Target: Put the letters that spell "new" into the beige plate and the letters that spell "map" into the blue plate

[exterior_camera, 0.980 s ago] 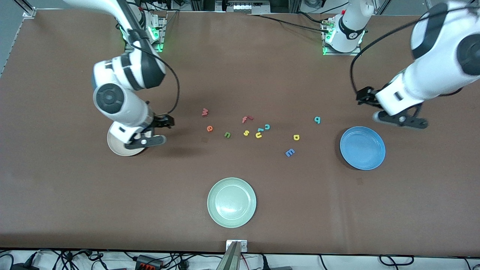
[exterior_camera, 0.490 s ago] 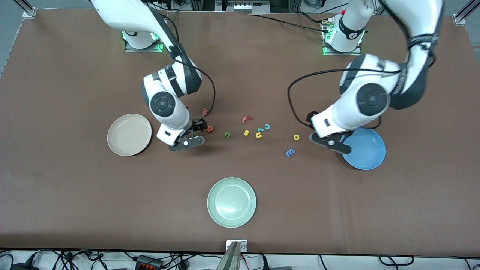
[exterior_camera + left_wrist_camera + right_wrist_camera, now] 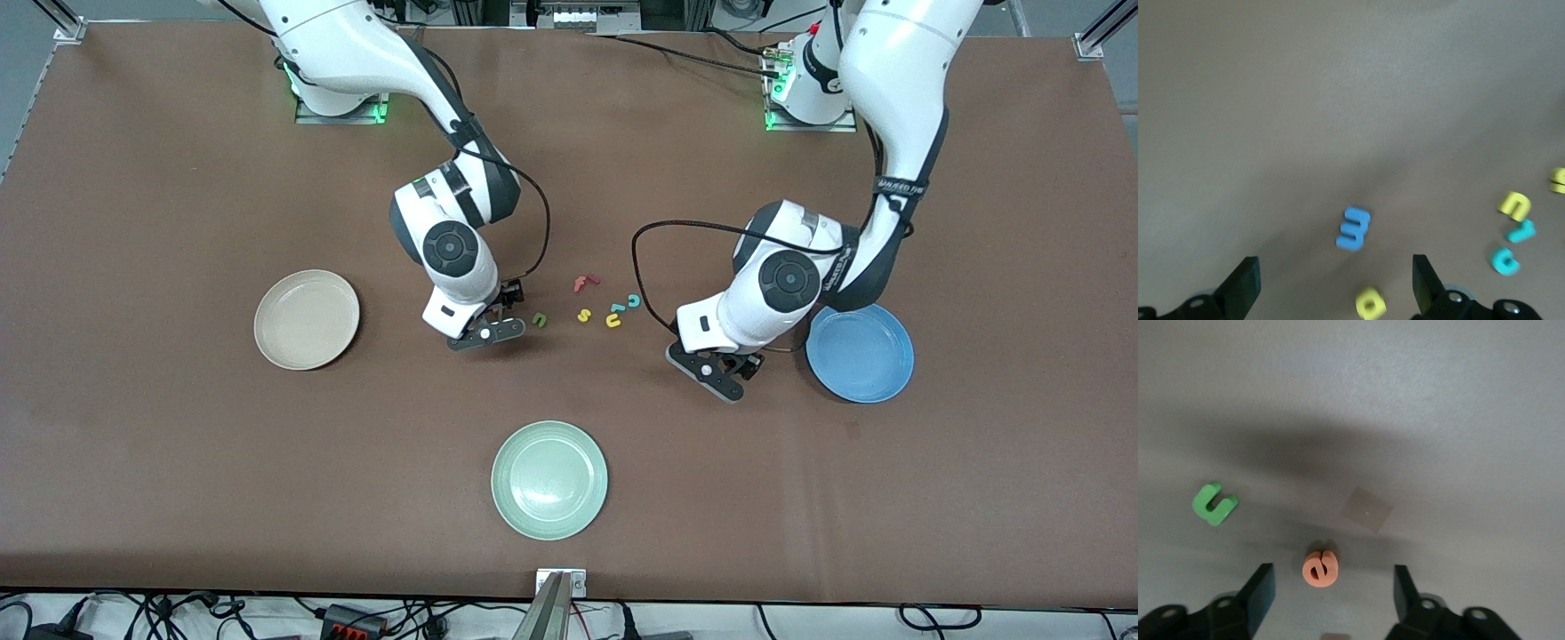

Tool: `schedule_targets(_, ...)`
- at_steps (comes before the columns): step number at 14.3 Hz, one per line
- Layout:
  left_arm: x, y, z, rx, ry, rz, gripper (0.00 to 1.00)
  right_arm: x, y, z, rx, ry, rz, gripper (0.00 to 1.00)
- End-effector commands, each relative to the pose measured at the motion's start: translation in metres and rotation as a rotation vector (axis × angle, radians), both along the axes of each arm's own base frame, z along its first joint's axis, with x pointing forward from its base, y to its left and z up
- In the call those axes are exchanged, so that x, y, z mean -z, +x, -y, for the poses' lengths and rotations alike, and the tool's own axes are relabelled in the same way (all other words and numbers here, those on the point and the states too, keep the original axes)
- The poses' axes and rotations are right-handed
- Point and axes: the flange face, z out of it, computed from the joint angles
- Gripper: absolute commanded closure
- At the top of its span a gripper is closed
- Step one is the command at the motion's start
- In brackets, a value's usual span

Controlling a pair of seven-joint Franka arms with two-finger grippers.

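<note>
The right end effector (image 3: 1328, 590) hangs low over the surface's middle, fingers spread, with the orange e (image 3: 1320, 569) lying loose between its tips and the green n (image 3: 1214, 503) off to one side. The left end effector (image 3: 1336, 283), fully released, hovers over the blue m (image 3: 1353, 228), which lies just ahead of its gap; both plates sit empty.

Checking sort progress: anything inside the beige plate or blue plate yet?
Beige plate: fully in view, nothing in it. Blue plate: its visible part holds nothing, but the left arm covers its upper edge, so that strip can't be seen.
</note>
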Motion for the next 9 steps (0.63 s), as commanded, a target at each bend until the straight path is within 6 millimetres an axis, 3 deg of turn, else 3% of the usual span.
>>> schedule_targets(1, 0.041, -0.019, 0.005, 0.042, -0.028, 0.058, 0.00, 0.008, 0.004, -0.001, 0.015, 0.002, 0.001, 0.30)
schedule_targets(3, 0.067, -0.034, -0.001, 0.037, -0.046, 0.102, 0.00, 0.012, 0.001, -0.003, 0.010, -0.003, -0.005, 0.32)
schedule_targets(6, 0.072, -0.039, -0.002, 0.060, -0.046, 0.109, 0.02, 0.021, -0.004, -0.004, 0.009, -0.011, -0.018, 0.34)
schedule_targets(9, 0.071, -0.039, -0.002, 0.107, -0.043, 0.115, 0.42, 0.024, -0.007, -0.007, 0.004, -0.013, -0.021, 0.34)
